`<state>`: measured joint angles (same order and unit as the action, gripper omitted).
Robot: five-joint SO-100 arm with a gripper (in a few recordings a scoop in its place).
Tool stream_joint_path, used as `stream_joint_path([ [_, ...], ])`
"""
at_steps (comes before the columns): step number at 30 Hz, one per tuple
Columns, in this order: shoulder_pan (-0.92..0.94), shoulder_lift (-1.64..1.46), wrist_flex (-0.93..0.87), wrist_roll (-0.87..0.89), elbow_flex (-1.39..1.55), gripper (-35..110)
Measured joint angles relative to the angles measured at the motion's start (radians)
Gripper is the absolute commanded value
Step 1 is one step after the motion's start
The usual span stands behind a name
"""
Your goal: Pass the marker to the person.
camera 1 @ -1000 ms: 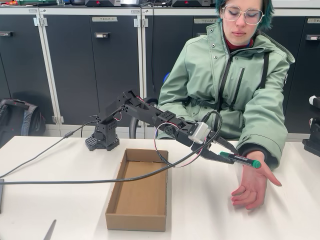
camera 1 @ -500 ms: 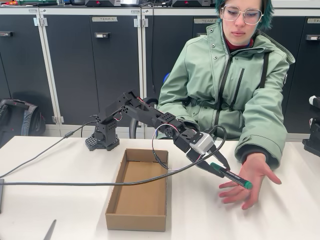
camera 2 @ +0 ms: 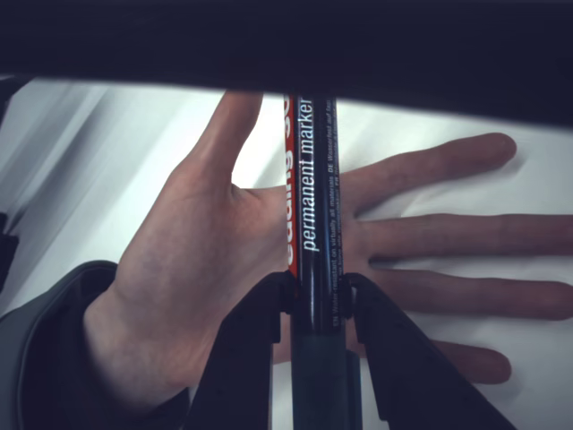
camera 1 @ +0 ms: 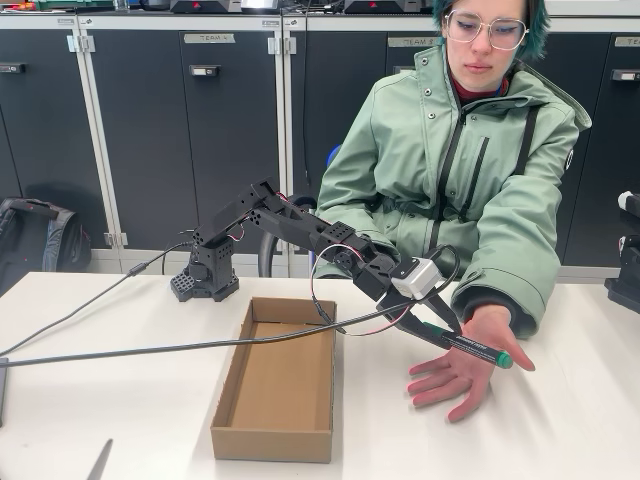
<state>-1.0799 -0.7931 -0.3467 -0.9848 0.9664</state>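
Observation:
The marker (camera 1: 468, 347) is a slim dark pen with a green end, held out over the person's open palm (camera 1: 458, 375). My gripper (camera 1: 437, 334) is shut on the marker near its rear half. In the wrist view the marker (camera 2: 312, 206) runs up between my two black fingers (camera 2: 251, 349), directly above the hand (camera 2: 224, 260), which lies flat and palm up on the white table. The person (camera 1: 470, 160) in a sage-green jacket sits behind the table at the right.
An open cardboard box (camera 1: 278, 378) lies on the white table (camera 1: 120, 420) left of my gripper. A black cable (camera 1: 150, 350) crosses the table over the box's rim. The arm's base (camera 1: 205, 275) stands at the back edge. A grey blade-like tip (camera 1: 98, 460) shows bottom left.
The arm has moved down and lowered the marker. The person's hand has slid left under it, with the palm now directly below the marker.

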Motion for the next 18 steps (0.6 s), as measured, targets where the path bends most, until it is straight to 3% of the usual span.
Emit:
stream_joint_path([
  [2, 0.0, 0.0, 0.0, 0.008, 0.0, 3],
  [5, 0.0, 0.0, 0.012, 0.038, 0.0, 27],
  [9, 0.0, 0.0, 0.023, 0.058, 0.009, 43],
  [18, 0.008, -0.018, -0.032, 0.043, 0.035, 53],
])
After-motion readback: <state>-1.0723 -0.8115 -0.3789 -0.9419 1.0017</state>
